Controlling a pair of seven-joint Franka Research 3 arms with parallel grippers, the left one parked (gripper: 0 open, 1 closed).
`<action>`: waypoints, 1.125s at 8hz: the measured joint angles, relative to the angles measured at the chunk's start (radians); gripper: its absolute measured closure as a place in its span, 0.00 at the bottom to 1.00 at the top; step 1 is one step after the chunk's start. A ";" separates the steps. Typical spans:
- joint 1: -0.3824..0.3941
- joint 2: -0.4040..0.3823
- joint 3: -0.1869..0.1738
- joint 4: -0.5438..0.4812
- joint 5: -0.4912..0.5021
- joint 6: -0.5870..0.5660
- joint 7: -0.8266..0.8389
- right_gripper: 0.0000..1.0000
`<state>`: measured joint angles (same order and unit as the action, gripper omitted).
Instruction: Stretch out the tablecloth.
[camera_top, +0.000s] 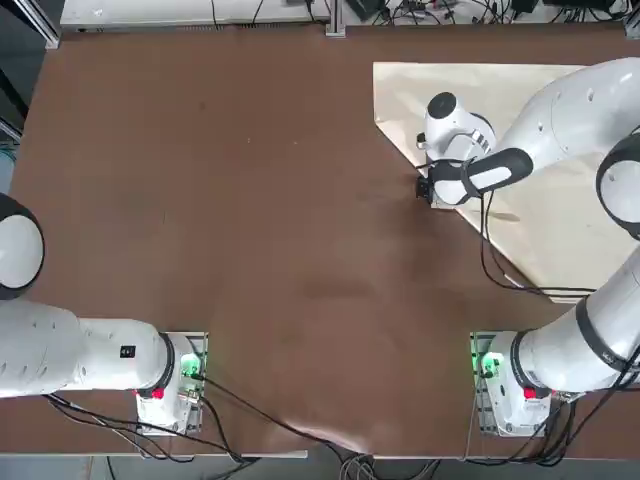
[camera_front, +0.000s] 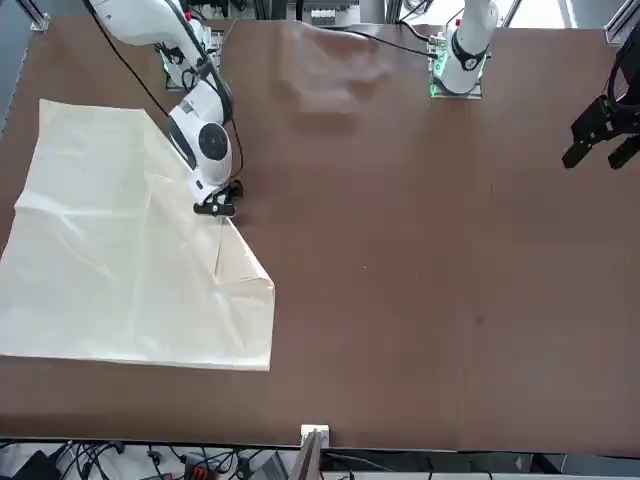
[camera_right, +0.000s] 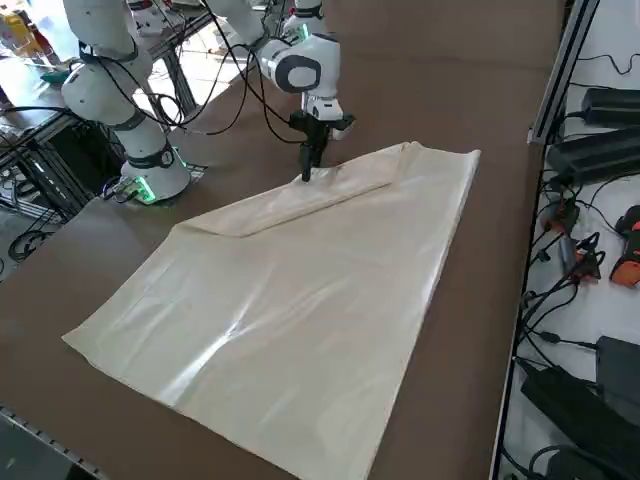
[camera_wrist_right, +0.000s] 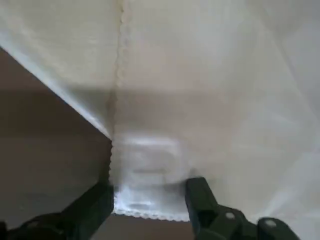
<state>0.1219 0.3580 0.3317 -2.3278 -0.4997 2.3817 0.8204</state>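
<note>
The cream tablecloth (camera_top: 500, 95) lies on the right half of the brown table, and its side toward the table's middle ends in a long diagonal fold. In the right side view the tablecloth (camera_right: 300, 300) shows a folded-over strip along that fold. My right gripper (camera_top: 428, 190) points straight down at the fold, its tips at the cloth (camera_front: 110, 270). In the right wrist view, the gripper (camera_wrist_right: 150, 192) stands open, with the hemmed corner of the folded flap (camera_wrist_right: 145, 170) between its two dark fingers (camera_wrist_right: 197, 192). The rest of the tablecloth (camera_wrist_right: 210, 75) spreads beyond them.
Bare brown table (camera_top: 250, 200) takes up the left and middle. The right arm's base (camera_top: 510, 385) and its cables sit at the near edge. Boxes and cables (camera_right: 590, 150) lie beyond the table's far edge, near the cloth's side.
</note>
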 joint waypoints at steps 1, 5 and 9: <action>0.000 0.000 0.000 0.000 0.000 0.000 0.000 0.19; -0.003 -0.001 -0.001 0.001 -0.001 -0.003 0.000 0.62; -0.023 -0.011 -0.002 0.001 -0.006 -0.015 0.001 0.89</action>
<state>0.0988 0.3469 0.3302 -2.3266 -0.5060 2.3669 0.8217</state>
